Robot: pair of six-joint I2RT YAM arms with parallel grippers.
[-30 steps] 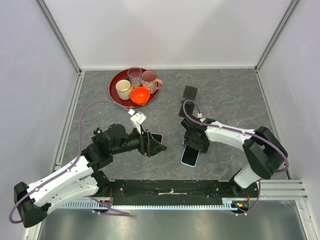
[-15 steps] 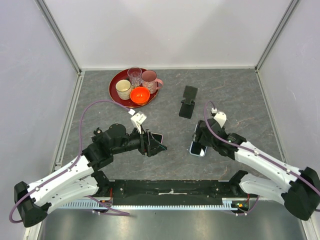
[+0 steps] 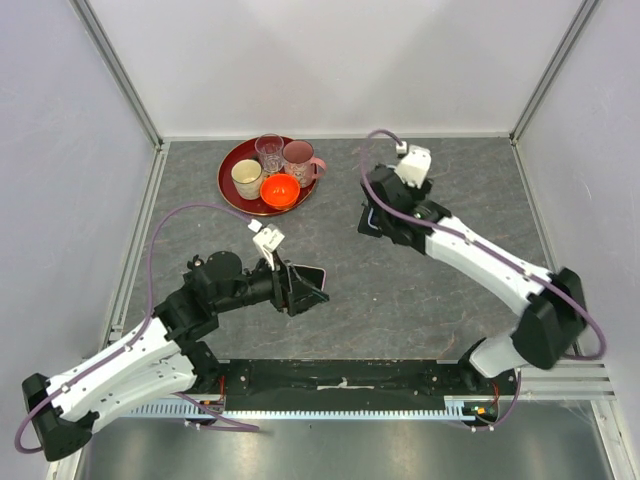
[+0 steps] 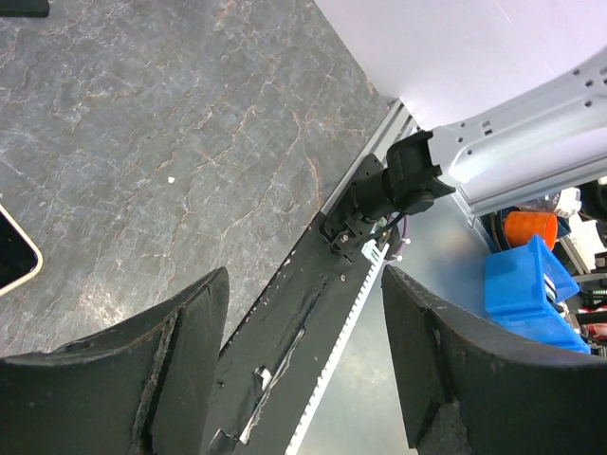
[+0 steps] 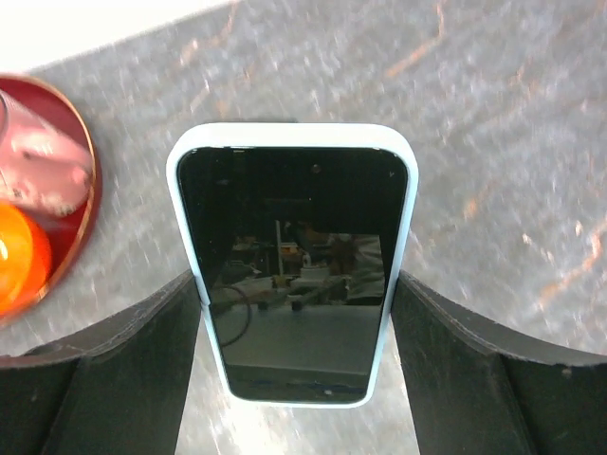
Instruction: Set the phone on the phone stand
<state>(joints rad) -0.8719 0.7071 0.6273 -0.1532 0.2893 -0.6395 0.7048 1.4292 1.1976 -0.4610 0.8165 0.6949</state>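
Note:
My right gripper (image 5: 296, 284) is shut on the phone (image 5: 294, 256), a black-screened phone in a light blue case, with a finger on each long edge. In the top view the right gripper (image 3: 378, 214) reaches to the back middle of the table, over the spot of the black phone stand. The wrist hides the phone and nearly all of the stand there; a dark bit (image 3: 366, 223) shows at its left. In the right wrist view the phone hides the stand. My left gripper (image 3: 308, 291) is open and empty near the front middle, also seen open in the left wrist view (image 4: 303, 284).
A red tray (image 3: 232, 182) with cups and an orange bowl stands at the back left; its rim (image 5: 83, 180) shows left of the phone. A second phone with a pale edge (image 3: 314, 272) lies beside my left gripper, its corner in the left wrist view (image 4: 11, 261). The black rail (image 3: 340, 378) runs along the near edge.
My right arm has carried the phone from the front middle of the table up and back to the stand's spot. The left arm has shifted only slightly.

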